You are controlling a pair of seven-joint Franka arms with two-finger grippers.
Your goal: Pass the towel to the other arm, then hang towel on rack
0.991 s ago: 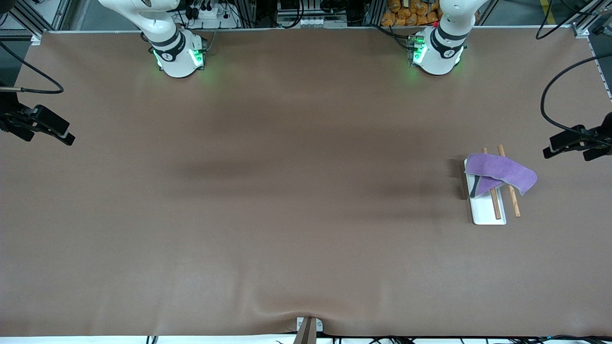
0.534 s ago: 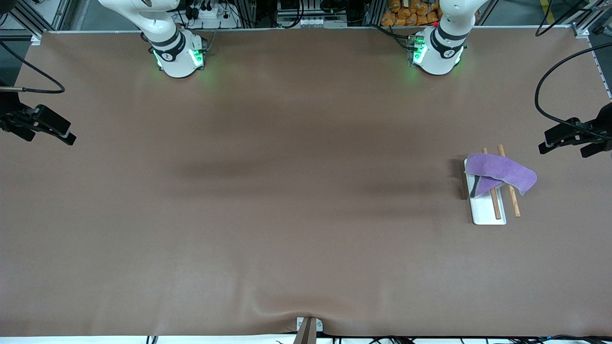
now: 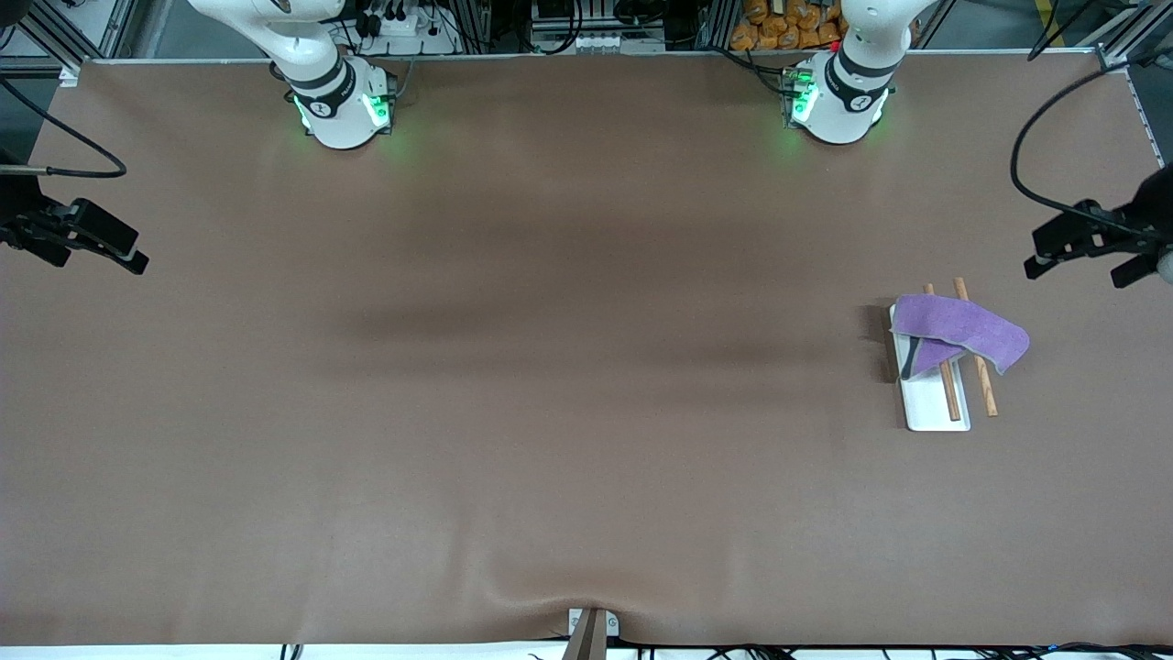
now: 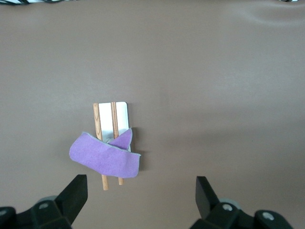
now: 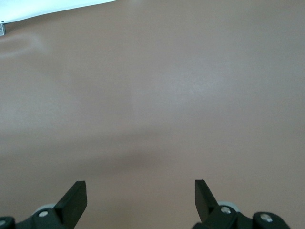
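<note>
The purple cloth towel [image 3: 962, 328] is draped over the rack [image 3: 935, 403] of white flat base and brown wooden rods, seemingly already hung; the left gripper [image 3: 1081, 246], spread wide and empty, is held above bare table beside it; the right gripper [image 3: 82, 243], likewise wide and empty, waits over the right arm's end; ample open brown table [image 3: 550, 385] is left around.

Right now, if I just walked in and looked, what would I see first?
The purple towel jumps out: it is draped over the rack, a white base with two wooden rods, toward the left arm's end of the brown table. The left gripper hangs open over that end, holding nothing. The right gripper is open too, over the bare table at the right arm's end.
</note>
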